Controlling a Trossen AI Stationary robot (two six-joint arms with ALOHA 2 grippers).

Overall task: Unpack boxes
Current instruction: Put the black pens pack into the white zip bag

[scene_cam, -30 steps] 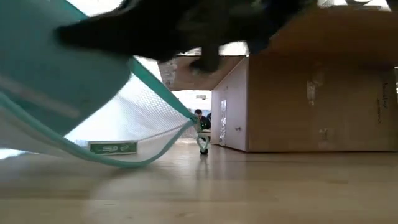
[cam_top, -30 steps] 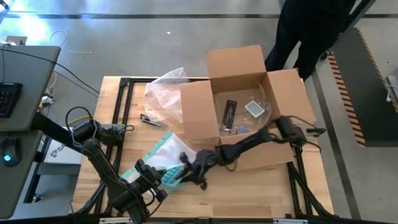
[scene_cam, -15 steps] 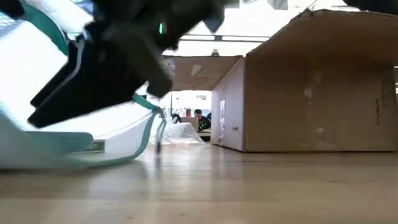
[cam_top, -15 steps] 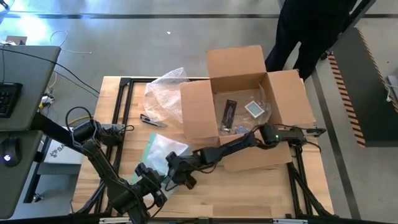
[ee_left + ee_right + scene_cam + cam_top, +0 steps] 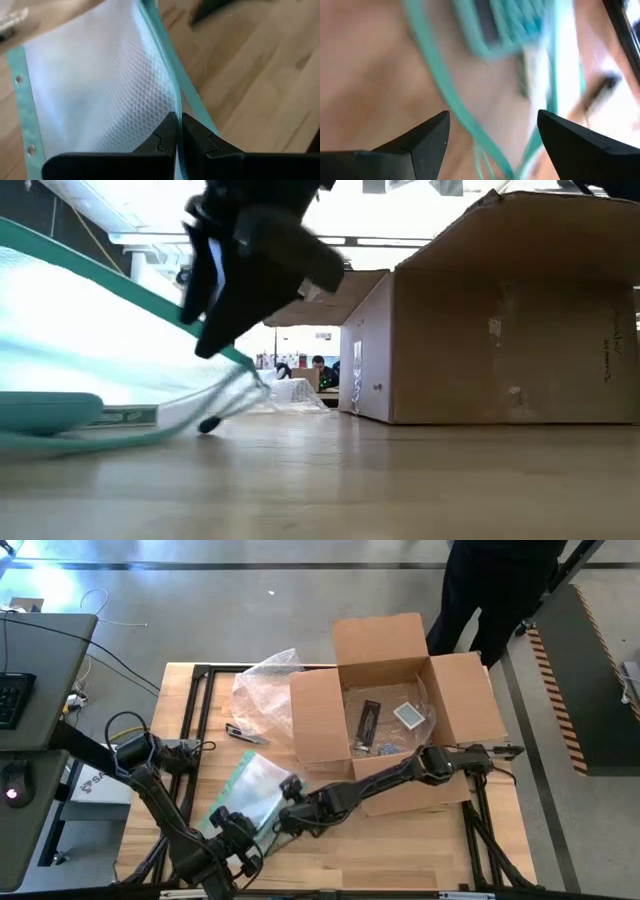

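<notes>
2 dark robot arms work over a wooden table (image 5: pixel 400 850), seen from above. 1 brown cardboard box (image 5: pixel 400 705) stands on the far right part of the table with all its flaps open. Inside it lie a small dark flat item (image 5: pixel 369 720), a small square packet (image 5: pixel 409 715) and some clear wrap. A crumpled sheet of clear bubble wrap (image 5: pixel 262 690) lies on the table just left of the box, touching its left flap.

1 flat clear pouch with a teal edge (image 5: pixel 245 790) sits near the front left of the table, well apart from the box's interior. The left hand (image 5: pixel 238 838) is pinched tight on the pouch's teal edge; its wrist view shows both fingers (image 5: pixel 160 142) pressed together with the teal strip between them. The right arm reaches from the box's front side across to the pouch. The right hand (image 5: pixel 292 816) is beside the pouch with its fingers (image 5: pixel 427 137) spread wide, holding nothing; teal edging shows blurred between them.

From table height, the pouch (image 5: pixel 90 380) is lifted on a slant, and the box (image 5: pixel 500 330) fills the right side. 1 person in dark clothes (image 5: pixel 490 590) stands beyond the table's far edge.
</notes>
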